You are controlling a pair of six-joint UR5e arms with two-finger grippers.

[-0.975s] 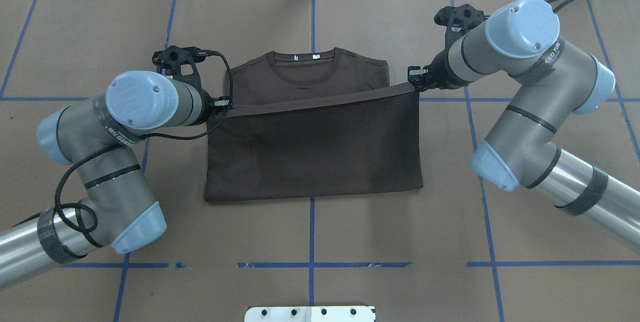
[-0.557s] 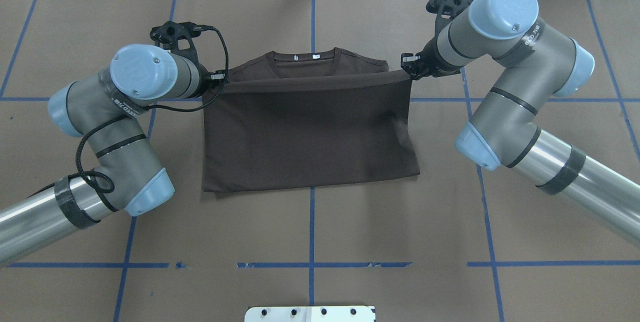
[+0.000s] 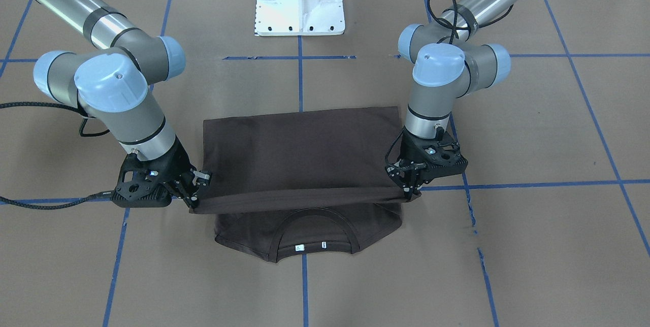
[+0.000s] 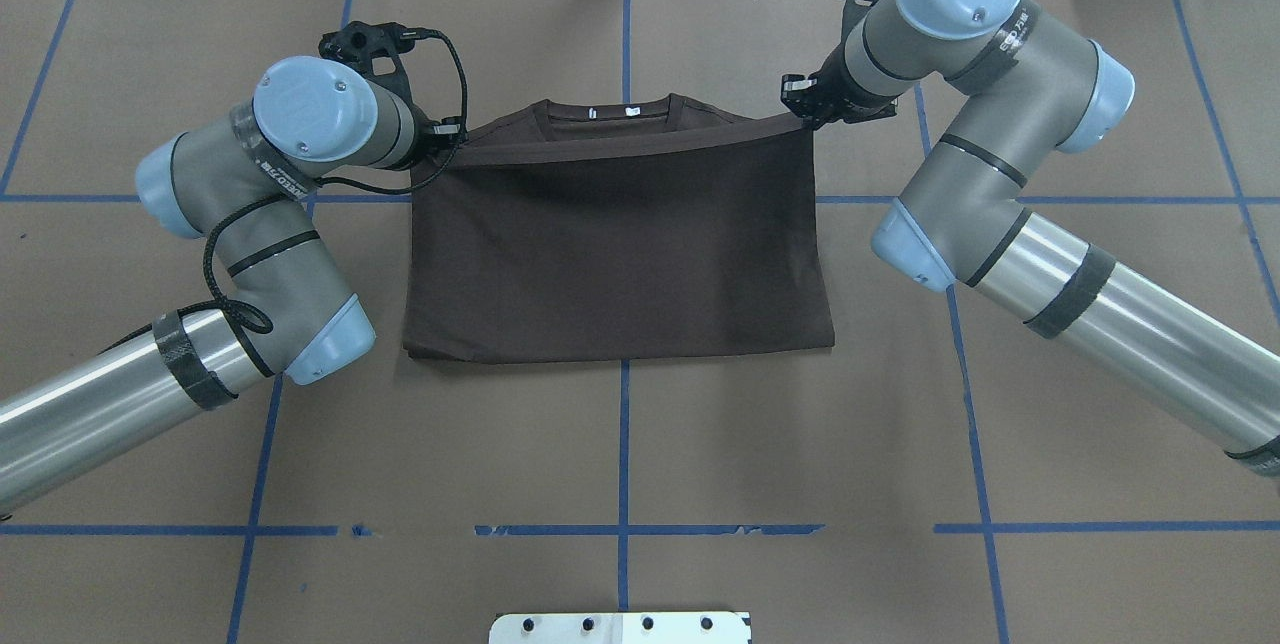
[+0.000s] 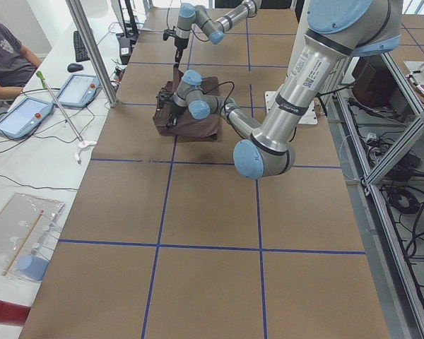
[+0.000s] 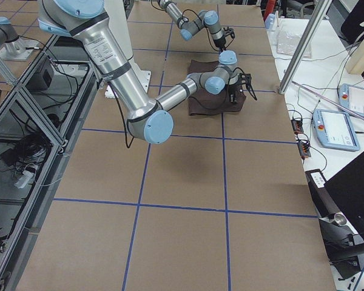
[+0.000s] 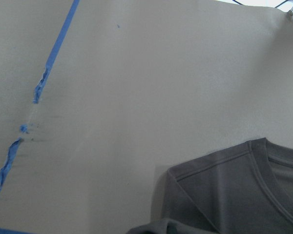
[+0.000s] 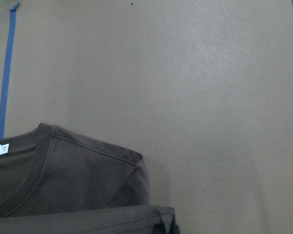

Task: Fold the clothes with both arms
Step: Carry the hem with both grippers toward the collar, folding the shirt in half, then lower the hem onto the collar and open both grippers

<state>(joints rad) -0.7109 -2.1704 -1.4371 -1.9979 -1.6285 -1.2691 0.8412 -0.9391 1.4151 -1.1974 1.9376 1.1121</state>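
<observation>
Risk: skewed fold. Left gripper point(image 4: 447, 138) and right gripper point(image 4: 803, 112) are each clenched on a hem corner of the T-shirt point(image 4: 620, 254), which lies half-folded on the table point(image 4: 800, 444). The hem hangs taut near the collar point(image 4: 610, 111). If you release unevenly, one corner will probably land short.

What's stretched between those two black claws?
A lifted edge of the T-shirt, taut from the left gripper to the right gripper. The front-facing view shows it best.

hem point(image 4: 625, 141) carried farther forward, nearer collar point(image 4: 546, 115)
</observation>
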